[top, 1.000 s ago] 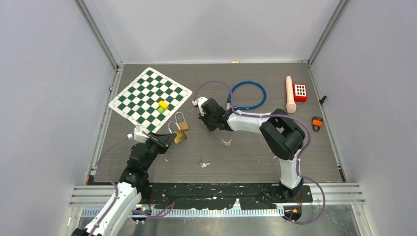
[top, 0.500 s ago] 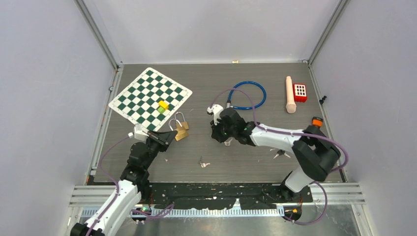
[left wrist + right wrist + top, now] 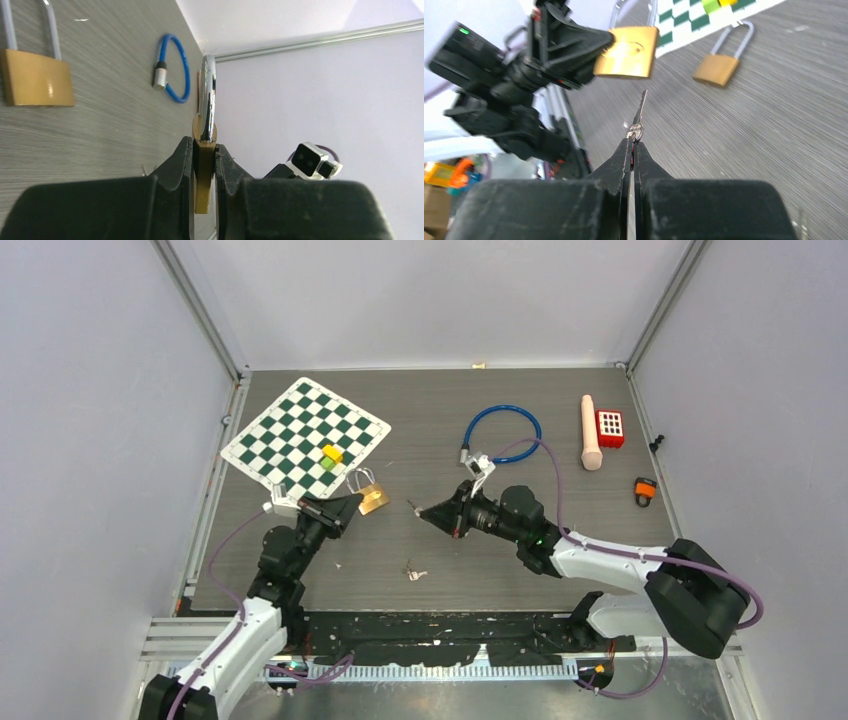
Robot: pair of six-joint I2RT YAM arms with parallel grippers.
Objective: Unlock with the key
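While it is held above the table (image 3: 500, 560), padlock (image 3: 626, 52): its brass body is clamped flat between the fingers of the left gripper (image 3: 204, 150), just off the chessboard (image 3: 300, 430) edge nearest to the robot. The shackle is pointed away from the gripper.
Left gripper: closed almost fully on the padlock, with only the thickness of the body between the fingers.
Right gripper (image 3: 631, 145): pinched tight on the head of the key (image 3: 640, 115). The blade is free and is aimed toward the padlock.
Key: carried in the air, farther from the chessboard than the held padlock, apart from it and not yet inserted.
Second padlock (image 3: 719, 67): laid flat on the table just beside the same chessboard edge, not touched.
Spare keys (image 3: 413, 572): laid on the table, well apart from the chessboard.
Risk, aim: the keyhole is not shown in any view, so the blade could be pushed against plain brass if the keyhole is not turned toward it.
Risk, key grip: the key is held only by its thin head, so it may be twisted or slid between the fingers when resistance is met.
Risk, padlock grip: the padlock could be pushed back through the left fingers by a hard thrust.
Writing: a faint mark is seen on the brass face, too blurred to be read. No brand can be told.
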